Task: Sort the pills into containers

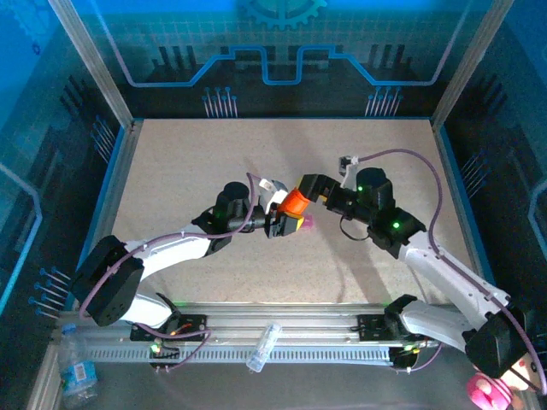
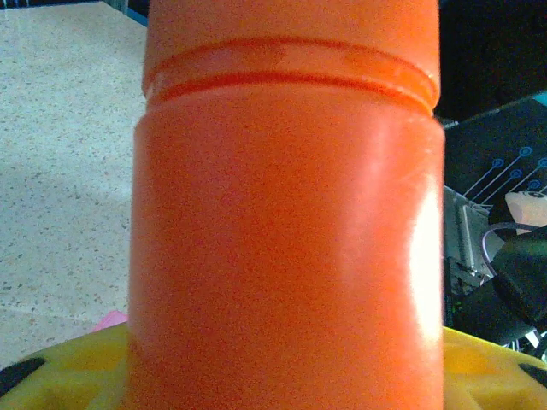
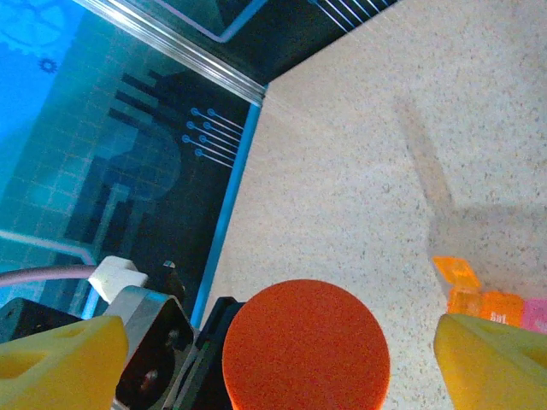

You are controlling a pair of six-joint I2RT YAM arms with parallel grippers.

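A speckled beige table sits matte under blue light inside a booth. Its walls are printed with circuit lines and gear shapes, with aluminium posts at the corners and a blue strip along the table's edge. At mid-table the two arms meet over an orange bottle. The left gripper is clamped on the bottle's body, which stands upright between its yellow fingers in the left wrist view. The right gripper hangs above the bottle's round cap with its jaws spread wide — a yellow finger well clear on either side, touching nothing. The containers, a short orange-and-pink strip, lie on the table well below the bottle and the right fingers; from above, a pink end peeks out next to the left gripper. The bottle's shadow falls across the grainy surface. An aluminium rail carrying both arm bases runs along the near edge.
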